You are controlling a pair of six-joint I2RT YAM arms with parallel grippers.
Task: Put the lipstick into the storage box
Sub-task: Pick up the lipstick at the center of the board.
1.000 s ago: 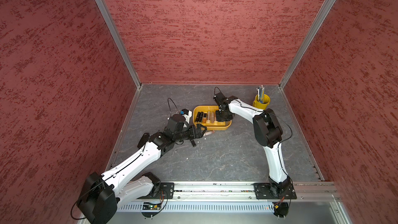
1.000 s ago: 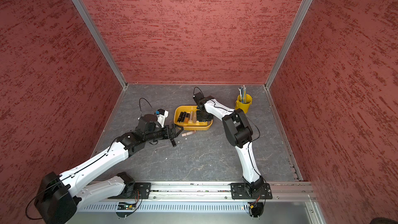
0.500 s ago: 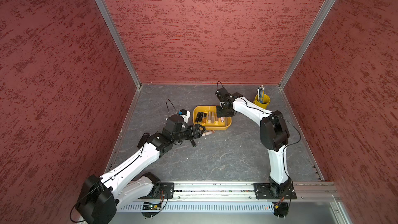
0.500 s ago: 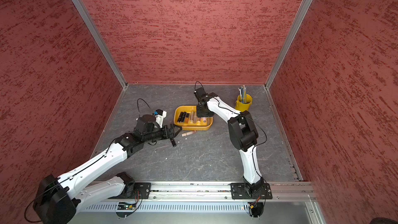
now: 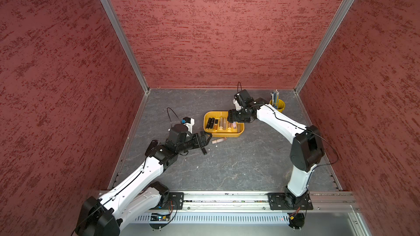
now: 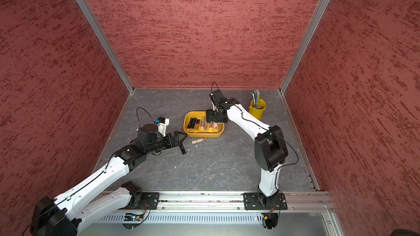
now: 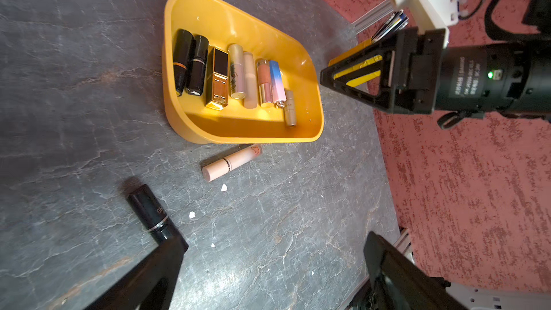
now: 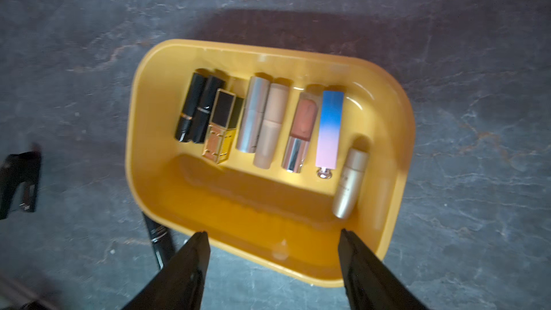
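Note:
The mustard-yellow storage box [image 5: 223, 134] [image 6: 204, 134] sits mid-table with several lipsticks in a row inside, a small gold lipstick [image 8: 348, 183] at one end. My right gripper [image 8: 272, 232] [image 5: 231, 119] hovers open over the box's near rim [image 8: 238, 198], holding nothing. Outside the box, a beige lipstick [image 5: 218, 140] [image 7: 232, 162] lies just in front of it. A black lipstick [image 5: 204, 150] [image 7: 150, 214] lies beside that. My left gripper [image 7: 274, 240] [image 6: 183, 141] is wide open well above the table, one finger overlapping the black lipstick's end.
A small yellow pen cup [image 5: 277, 105] [image 6: 257, 108] with pencils stands at the back right. White crumbs [image 7: 223, 187] dot the grey floor. Red walls enclose the table on three sides.
My right gripper has opened over the box and its elbow has swung out to the right. The left arm has hardly moved.

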